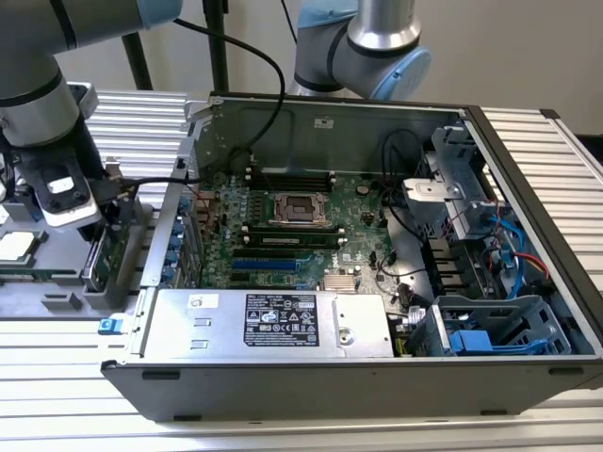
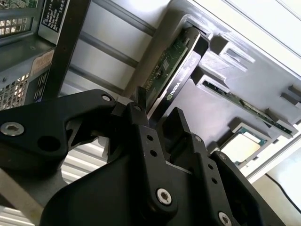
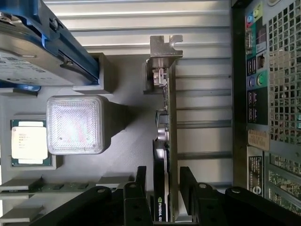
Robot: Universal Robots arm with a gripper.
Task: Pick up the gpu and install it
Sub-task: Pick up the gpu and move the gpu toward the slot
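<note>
**Colleague:** Where is the pincer?

**Me:** I see the pincer (image 3: 163, 173) low at the exterior view's left edge, hanging over the grey tray. In both wrist views its black fingers (image 3: 141, 178) stand parted, one on each face of the card. There is a sliver of gap on the shroud side, so I read it as unclamped and holding nothing.

**Colleague:** Walk me through the scene, big things first.

**Me:** The ribbed metal desk (image 1: 57, 405) carries everything. The opened computer case (image 1: 532, 179) fills the middle and right of the exterior view. The green motherboard (image 1: 363, 202) lies flat inside it, and a silver power supply (image 1: 188, 330) sits along the case's lower edge in the frame. The grey tray (image 1: 38, 294) sits just beside the case, at the lower left.

**Colleague:** And the gpu?

**Me:** The gpu (image 3: 162, 141) stands on edge in a slot of that tray, outside the case, with its silver bracket at the end far from the pincer. A processor chip (image 3: 29, 142) rests in a tray pocket well apart from the card.
</note>
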